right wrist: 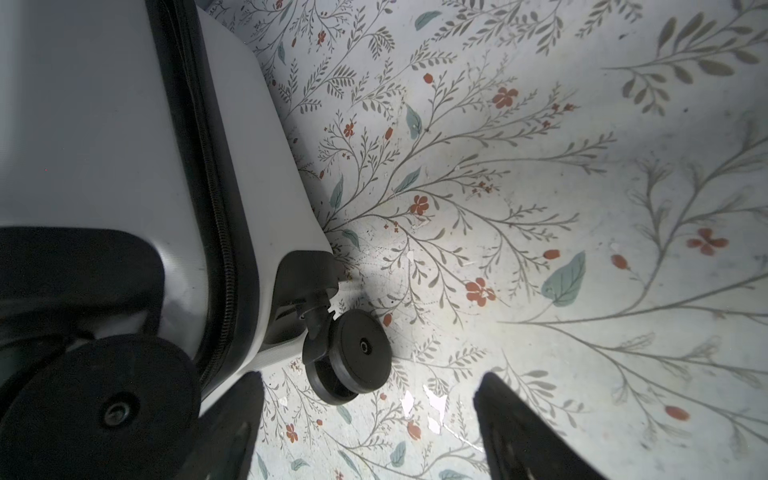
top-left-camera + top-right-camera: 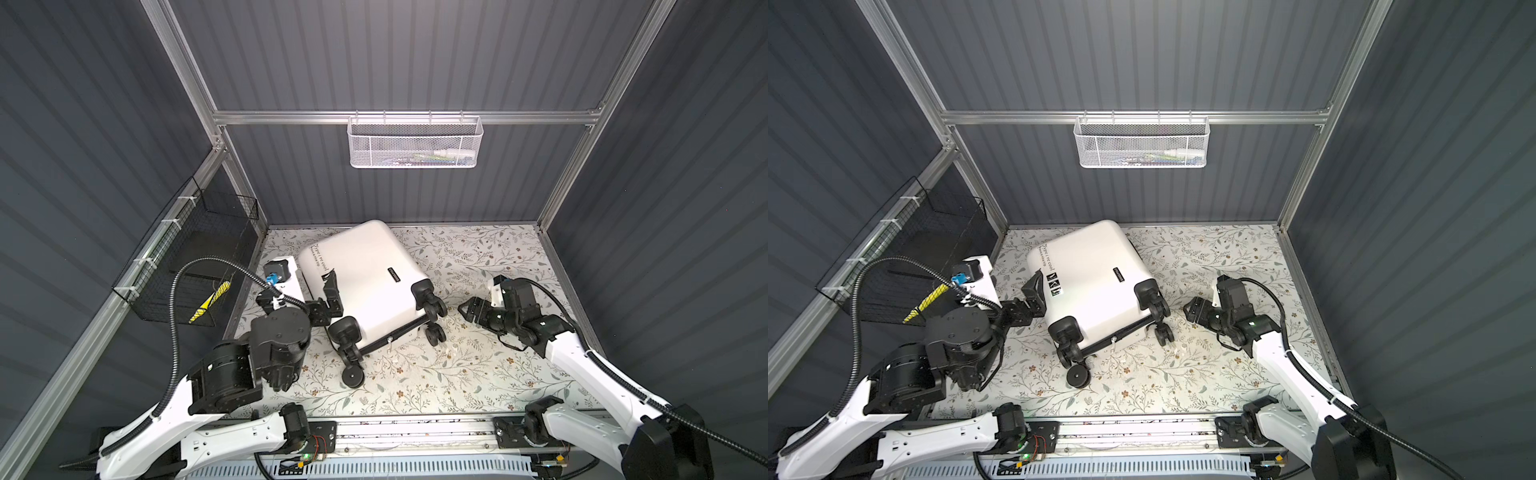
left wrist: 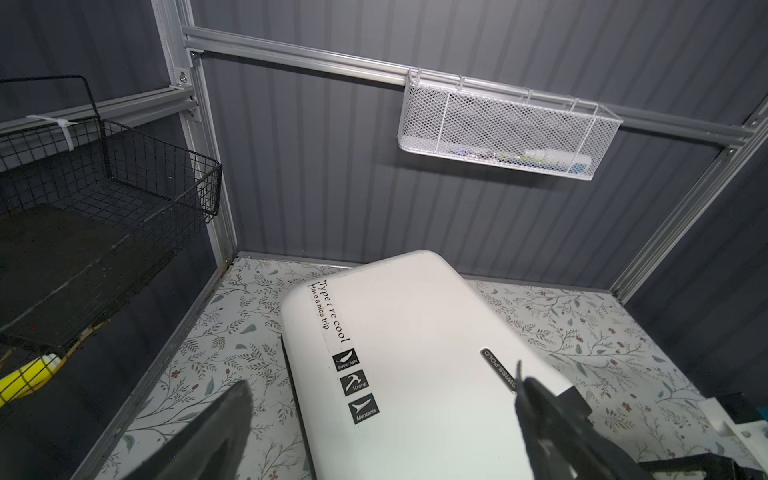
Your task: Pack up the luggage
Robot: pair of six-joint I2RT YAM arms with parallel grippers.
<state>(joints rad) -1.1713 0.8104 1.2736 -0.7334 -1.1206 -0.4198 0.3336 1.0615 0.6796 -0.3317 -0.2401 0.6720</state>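
Luggage is lying flat and zipped shut on the floral table, left of centre toward the back wall, its wheels pointing to the front. We are seeing the left gripper spread to its widest at the case's left flank. One finger is showing over the white shell and the other is off its side above the table. Whether either is touching, we cannot tell, and it is gripping nothing. We are noting the right gripper also parted wide and empty, sitting low near the right-hand wheels, with a strip of table showing between in both top views. Counting: we are logging one case, four sets of black wheels, three square black stickers under two lines of text, and two arms. We are also logging two baskets: a white mesh basket hanging on the back rail and a black wire basket on the left wall.
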